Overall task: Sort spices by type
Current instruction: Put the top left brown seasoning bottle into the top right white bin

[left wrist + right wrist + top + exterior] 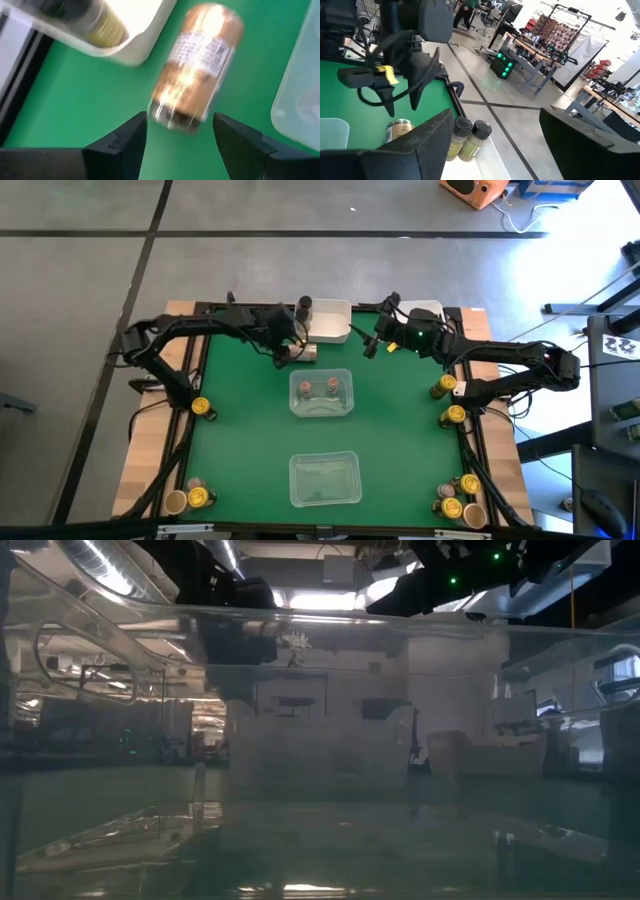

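Nearest us, the near clear tray (324,479) looks empty, awaiting another type, while the far clear tray (321,393) beyond it holds 2 reddish-topped jars (319,388). Past that, our left gripper (179,134) hovers open and empty, straddling a tan jar (196,67) lying beside the white bin (329,321), apparently lining up a pickup. Our right gripper (496,137) waits open, empty, near another white bin (426,311).

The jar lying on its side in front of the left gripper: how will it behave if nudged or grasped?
The jar lies on the green mat, so a nudge would probably roll it. Its glossy wall may slip. The left gripper stands open around its end, apparently not touching.
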